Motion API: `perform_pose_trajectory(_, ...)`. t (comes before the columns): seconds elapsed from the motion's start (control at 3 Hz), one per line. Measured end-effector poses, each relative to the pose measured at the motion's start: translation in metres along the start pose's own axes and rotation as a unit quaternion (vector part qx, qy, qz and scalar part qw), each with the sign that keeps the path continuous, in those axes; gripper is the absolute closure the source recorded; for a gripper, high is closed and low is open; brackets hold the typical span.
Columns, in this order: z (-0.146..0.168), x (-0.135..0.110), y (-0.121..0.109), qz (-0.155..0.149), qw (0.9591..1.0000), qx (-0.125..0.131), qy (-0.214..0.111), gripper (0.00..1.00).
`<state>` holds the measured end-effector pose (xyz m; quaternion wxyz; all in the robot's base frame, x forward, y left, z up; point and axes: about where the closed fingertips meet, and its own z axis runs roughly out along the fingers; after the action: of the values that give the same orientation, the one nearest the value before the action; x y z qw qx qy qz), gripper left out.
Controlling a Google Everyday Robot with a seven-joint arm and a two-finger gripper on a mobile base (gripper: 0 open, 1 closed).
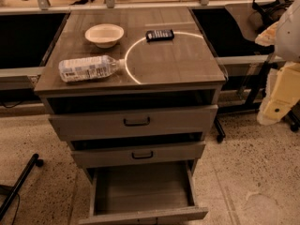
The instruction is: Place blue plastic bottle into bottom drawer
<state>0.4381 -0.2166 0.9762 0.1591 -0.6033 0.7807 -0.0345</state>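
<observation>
One bottle [89, 68] lies on its side at the near left of the cabinet top [187, 64], long axis running left-right, cap pointing right (handy for a sideways grasp, we judge). Below, the bottom drawer [140, 189] stands pulled out, ready to receive it. At the right edge the gripper [280, 95] hangs well apart; it is fully open and empty.

Bottom drawer [140, 191] lower centre: pulled out, open from above. Cabinet top [183, 62]: bottle [89, 68] left, bowl [104, 34] & dark pack [159, 34] at back, right side free. Gripper [280, 102] far right, off cabinet.
</observation>
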Motion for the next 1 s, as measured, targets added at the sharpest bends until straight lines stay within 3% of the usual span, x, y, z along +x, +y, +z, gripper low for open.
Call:
perform_pose_trajectory(0.33,0.0,0.0,0.0,0.0,1.0,0.0,0.0,0.0)
perform_pose_trajectory(1.0,0.032,-0.07,-0.038,-0.056,0.9952,-0.003,-0.08,0.0)
